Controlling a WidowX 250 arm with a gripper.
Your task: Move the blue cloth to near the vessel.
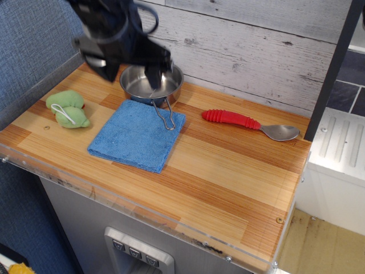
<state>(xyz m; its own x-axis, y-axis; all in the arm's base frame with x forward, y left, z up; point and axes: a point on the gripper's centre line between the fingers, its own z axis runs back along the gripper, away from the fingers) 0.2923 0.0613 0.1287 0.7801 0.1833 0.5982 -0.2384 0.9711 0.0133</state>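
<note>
Here, one long wooden-plank counter (228, 171) with a clear plastic edge fills most of the view, backed by a whitewashed board wall (256, 40). One black robot arm hangs over the counter's far left, at about 11 o'clock from the middle of the top; its gripper (130, 69) is blurred, with two dark fingers (153, 77) pointing down and standing wide apart, holding nothing and lifted clear of the surface.

One square, flat, teal-blue terry cloth (137, 135) lies spread on the wood at about 9 o'clock from the counter's middle. Its far edge runs right up to one small round shiny steel pan (151, 84), which sits at 12 o'clock from the cloth, close to the wall. The pan's folding wire handle (164, 114) reaches out toward 6 o'clock and rests on the cloth's far right corner, so cloth and pan are in contact there.

One metal spoon with a ribbed red handle (251, 124) lies on its side at 3 o'clock from the cloth, well apart from it, bowl end pointing right. One small green stuffed toy (68, 109) with a white cord loop rests at 9 o'clock from the cloth, near its left edge but not touching it.
</note>
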